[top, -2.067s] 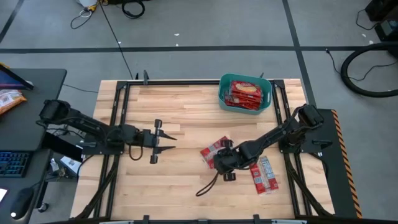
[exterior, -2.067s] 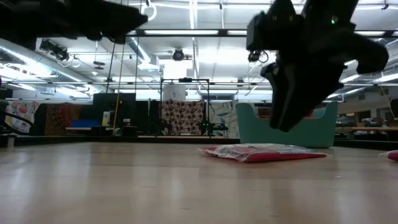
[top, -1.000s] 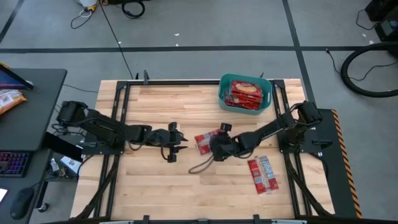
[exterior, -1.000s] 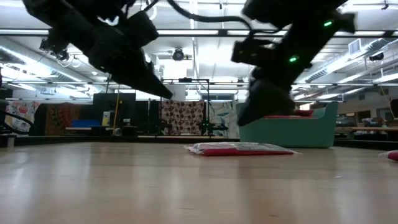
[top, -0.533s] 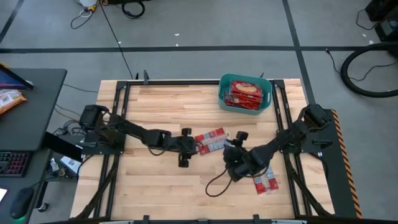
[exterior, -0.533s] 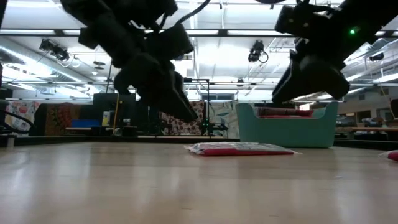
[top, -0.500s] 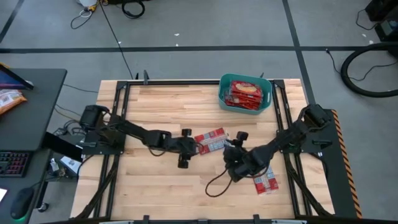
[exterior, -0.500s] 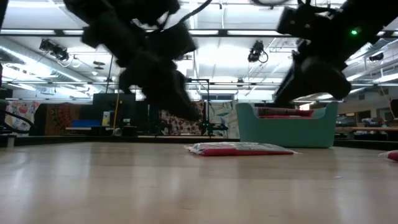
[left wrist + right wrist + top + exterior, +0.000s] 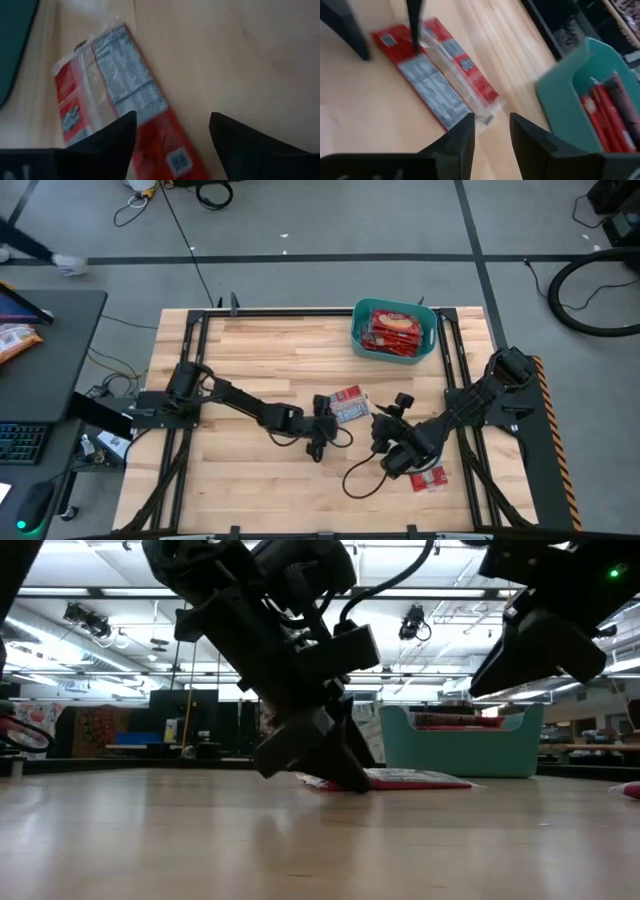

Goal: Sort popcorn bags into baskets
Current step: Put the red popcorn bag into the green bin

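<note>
- The left gripper (image 9: 333,430) was down at the table in the middle, with its fingers spread apart. It was at the near end of one popcorn bag (image 9: 347,405), which lay flat on the wood.
- In the left wrist view, this popcorn bag (image 9: 120,110) lay mostly to the left, with only its near end between the two open fingers. Its long axis ran forward and to the left, away from the gripper, and the left finger stood over the bag.
- The right gripper (image 9: 385,442) hovered just beside it, a little above the table, fingers slightly apart and empty. The left one was clearly nearer to the bag.
- A second bag (image 9: 428,476) lay partly under the right arm.
- The teal basket (image 9: 358,332) stood at the far edge, well apart, already holding several red bags.
- On the bag I saw a white nutrition panel and a square code, but no word could be read.
</note>
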Robot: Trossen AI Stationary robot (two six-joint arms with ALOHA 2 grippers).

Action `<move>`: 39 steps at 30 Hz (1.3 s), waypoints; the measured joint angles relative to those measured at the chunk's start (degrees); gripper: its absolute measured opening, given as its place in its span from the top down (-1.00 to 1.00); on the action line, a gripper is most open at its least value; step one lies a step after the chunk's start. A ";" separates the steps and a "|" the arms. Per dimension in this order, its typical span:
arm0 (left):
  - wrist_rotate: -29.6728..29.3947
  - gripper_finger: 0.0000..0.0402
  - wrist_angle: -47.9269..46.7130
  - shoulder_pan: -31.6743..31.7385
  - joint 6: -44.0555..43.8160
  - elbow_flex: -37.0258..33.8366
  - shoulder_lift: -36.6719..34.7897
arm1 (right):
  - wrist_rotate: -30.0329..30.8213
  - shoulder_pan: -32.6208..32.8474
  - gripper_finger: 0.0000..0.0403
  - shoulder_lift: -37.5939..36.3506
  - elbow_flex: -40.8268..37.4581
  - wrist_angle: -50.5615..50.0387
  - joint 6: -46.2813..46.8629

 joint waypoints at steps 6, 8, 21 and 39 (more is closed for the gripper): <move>-1.45 0.00 -1.96 0.59 1.65 -0.07 0.94 | 0.51 0.75 0.37 0.27 0.23 1.68 0.26; -0.85 0.14 -3.57 1.03 1.36 -0.03 0.95 | 0.47 0.87 0.37 0.28 0.13 2.07 -0.02; 0.85 0.95 -9.50 2.42 1.71 -0.05 -0.73 | 1.11 1.30 0.37 0.34 0.07 14.14 -7.82; 5.70 0.96 -18.41 2.36 -0.55 3.02 -10.97 | -4.94 -4.10 0.05 0.44 -8.06 46.80 -29.25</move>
